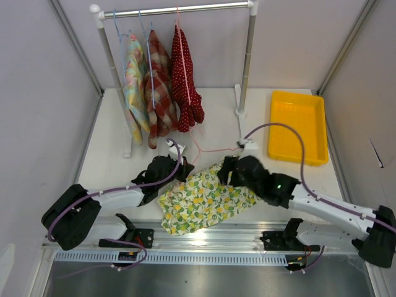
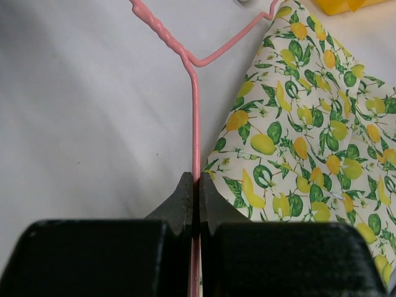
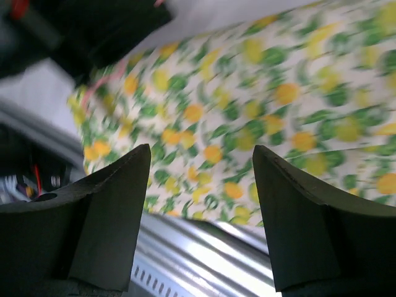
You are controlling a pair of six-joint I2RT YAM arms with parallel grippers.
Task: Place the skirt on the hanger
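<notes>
skirt (image 1: 201, 201) under spread right gripper (image 3: 201, 151) | hanger (image 2: 195, 111) pinched in left gripper (image 2: 197, 182)

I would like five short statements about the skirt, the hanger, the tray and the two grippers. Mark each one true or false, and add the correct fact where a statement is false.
1. The left gripper is shut on the wire of the pink hanger. True.
2. The right gripper is closed on the skirt. False: its jaws stand open above the skirt and hold nothing.
3. The skirt hangs from the rail. False: it lies on the table, between the two arms.
4. Three garments hang from the rail, one of them the red dotted garment. True.
5. The yellow tray stands on the left arm's side. False: it stands on the right arm's side.
</notes>
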